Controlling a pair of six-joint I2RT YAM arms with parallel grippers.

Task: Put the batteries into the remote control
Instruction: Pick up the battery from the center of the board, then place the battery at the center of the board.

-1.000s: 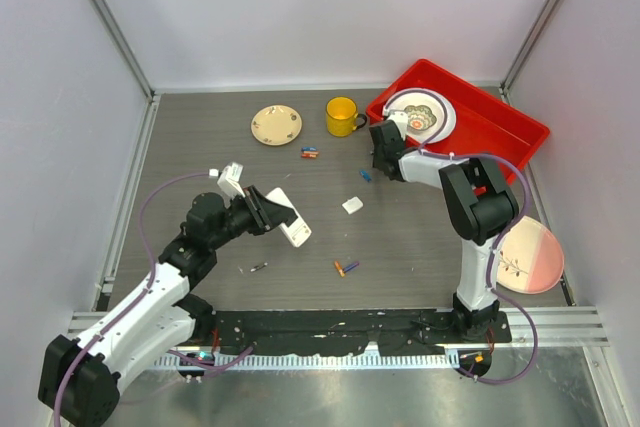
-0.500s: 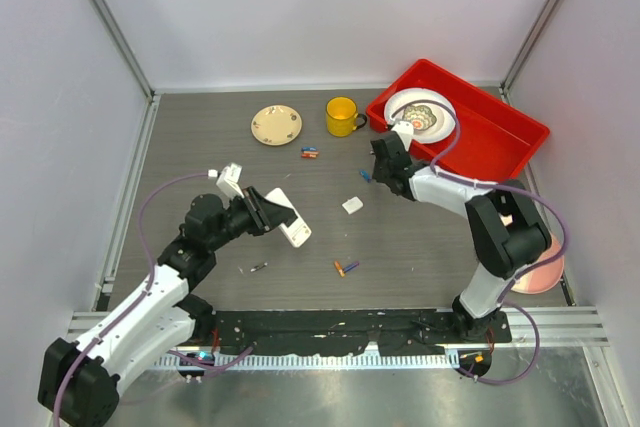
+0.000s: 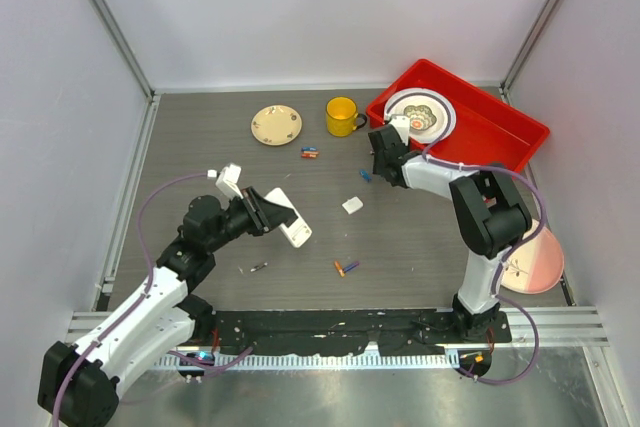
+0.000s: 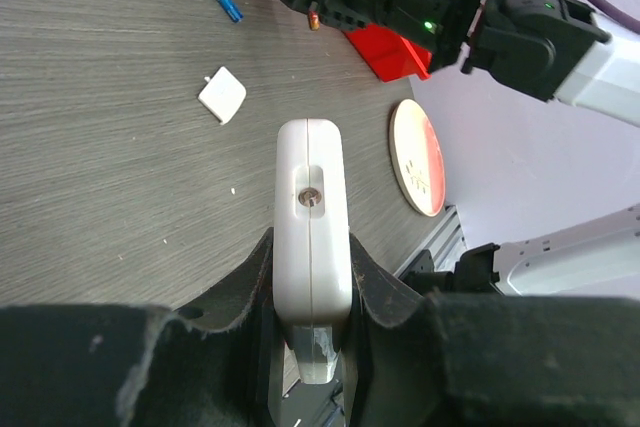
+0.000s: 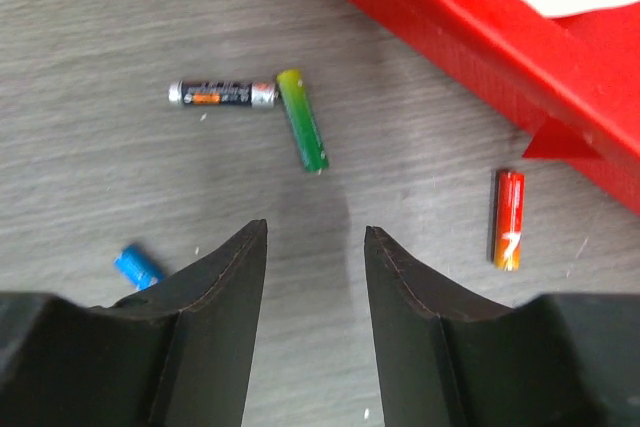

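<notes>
On the grey table (image 3: 200, 147) beside the red tray (image 3: 500, 132), holds the nearer right gripper (image 5: 315, 237) parted and empty just short of the green battery (image 5: 302, 133), lying lengthwise ahead of the gap, and clamps the remote control (image 4: 312, 217) in the left gripper (image 4: 312, 265), raised at near left.

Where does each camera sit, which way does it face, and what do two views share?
Top: above and behind the arm bases, facing down at the table; both arms show.
Left wrist: rides that wrist, faces along the left hand at the remote it grips; its fingers show.
Right wrist: rides that wrist, faces down at loose batteries; the open right hand shows.
Shared: top and left wrist both show the remote.
</notes>
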